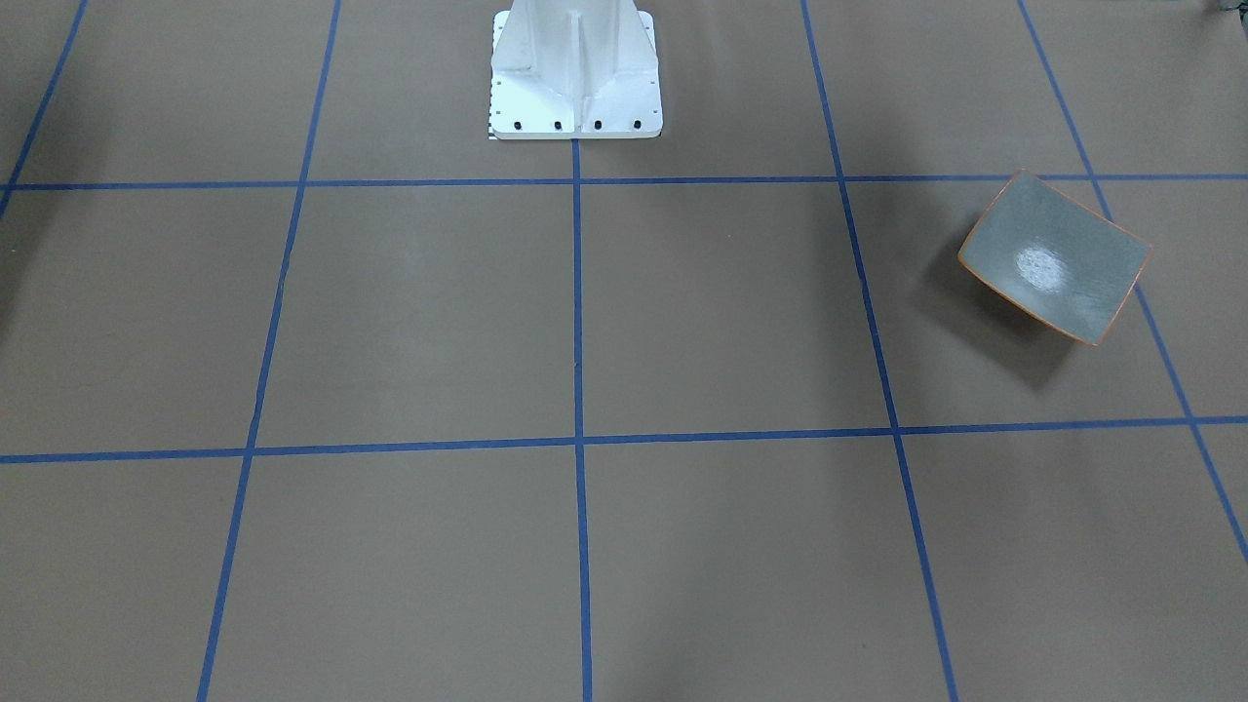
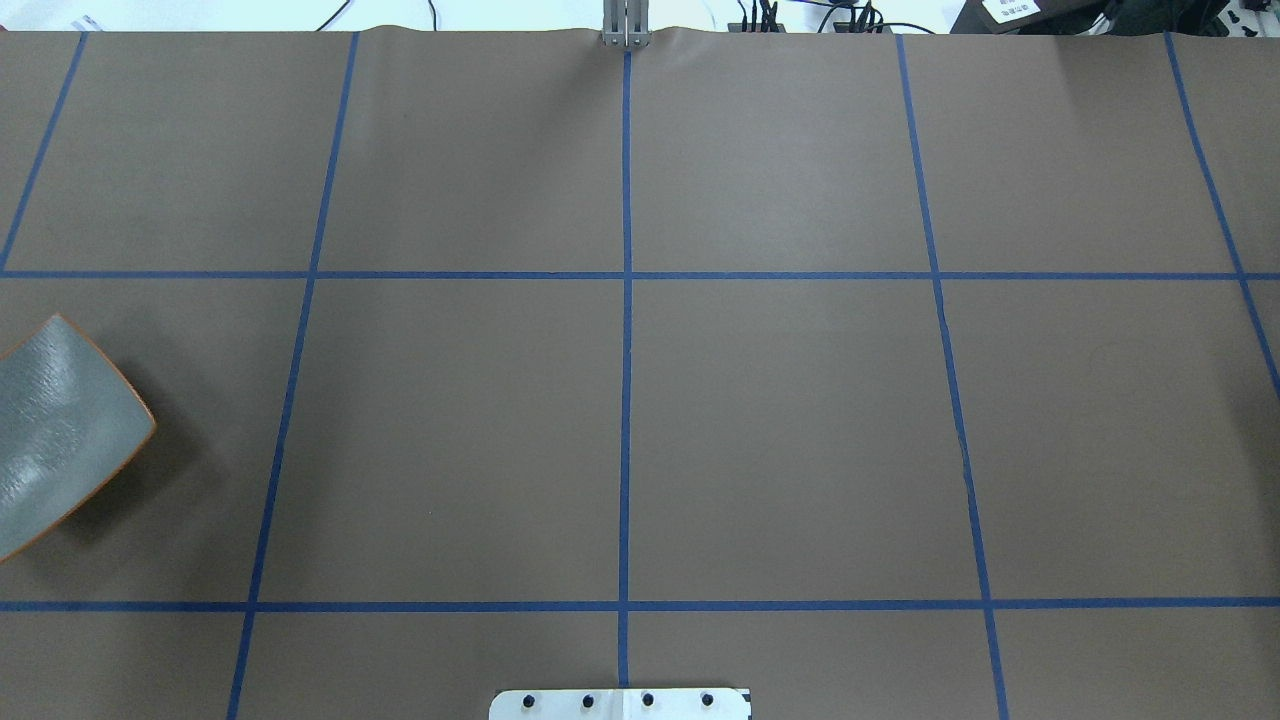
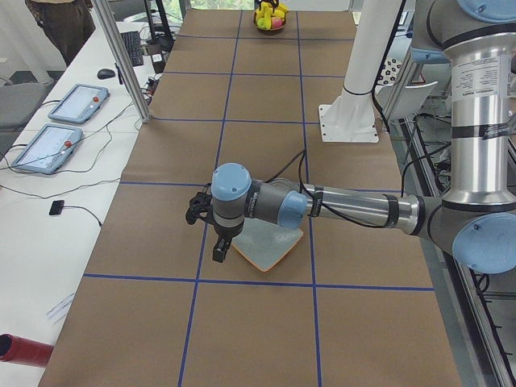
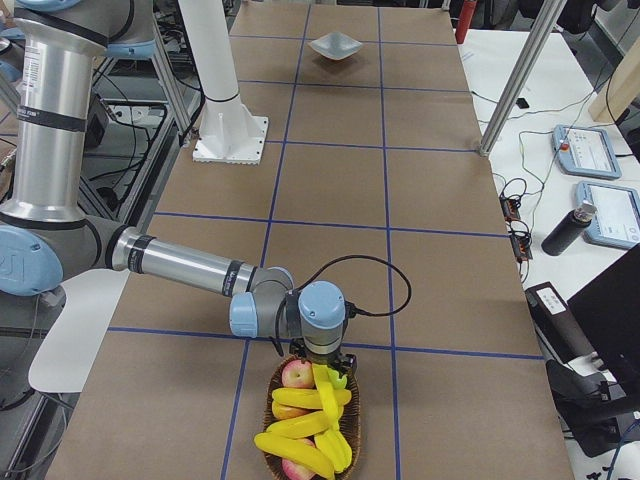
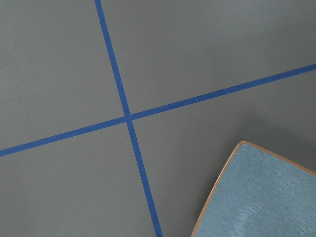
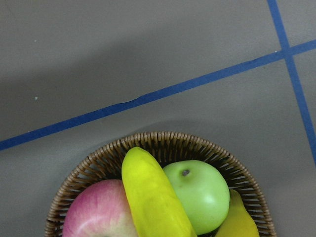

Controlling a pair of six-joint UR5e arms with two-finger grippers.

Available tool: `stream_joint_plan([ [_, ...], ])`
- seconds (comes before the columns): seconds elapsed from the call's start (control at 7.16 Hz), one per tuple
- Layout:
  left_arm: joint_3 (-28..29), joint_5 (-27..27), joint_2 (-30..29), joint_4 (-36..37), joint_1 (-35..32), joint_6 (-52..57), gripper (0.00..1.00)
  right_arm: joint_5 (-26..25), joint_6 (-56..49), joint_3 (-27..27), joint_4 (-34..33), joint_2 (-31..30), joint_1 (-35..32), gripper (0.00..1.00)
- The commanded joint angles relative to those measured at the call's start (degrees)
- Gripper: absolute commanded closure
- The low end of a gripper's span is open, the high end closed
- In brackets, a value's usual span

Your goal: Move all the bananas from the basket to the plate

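In the front-facing view the plate (image 1: 1055,255) sits on the counter (image 1: 721,312), to the right of the white pedestal (image 1: 575,68). Overhead, it lies at the frame's edge, far left of the pedestal. From the left end, the left pincer (image 3: 219,248) hangs over the plate's edge; its opening cannot be told. From the right end, the right pincer (image 4: 330,372) is down among the bananas (image 4: 305,425) in the basket (image 4: 268,400), across the pedestal from the plate; its grip cannot be told. The right wrist view shows one banana (image 6: 153,197) between a red apple (image 6: 98,212) and a green apple (image 6: 197,195).
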State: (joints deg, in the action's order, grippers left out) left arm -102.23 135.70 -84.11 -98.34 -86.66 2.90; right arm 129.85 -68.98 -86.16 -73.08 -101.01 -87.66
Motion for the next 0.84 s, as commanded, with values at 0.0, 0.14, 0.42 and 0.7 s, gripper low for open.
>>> stream_joint_plan([
  [0.0,0.36,0.00,0.00,-0.01,0.00,0.00,0.00,-0.21,-0.10,2.66,0.04,0.29,0.38,0.09],
  [0.14,0.36,0.00,0.00,-0.01,0.00,0.00,0.00,-0.38,-0.02,3.19,0.04,0.37,0.38,0.23],
  [0.42,0.80,0.00,0.00,-0.01,0.00,0.00,0.00,-0.91,0.68,3.37,0.04,1.34,0.38,1.00],
  [0.7,0.89,0.00,0.00,-0.01,0.00,0.00,0.00,-2.05,0.86,3.28,0.04,2.83,-0.23,1.00],
])
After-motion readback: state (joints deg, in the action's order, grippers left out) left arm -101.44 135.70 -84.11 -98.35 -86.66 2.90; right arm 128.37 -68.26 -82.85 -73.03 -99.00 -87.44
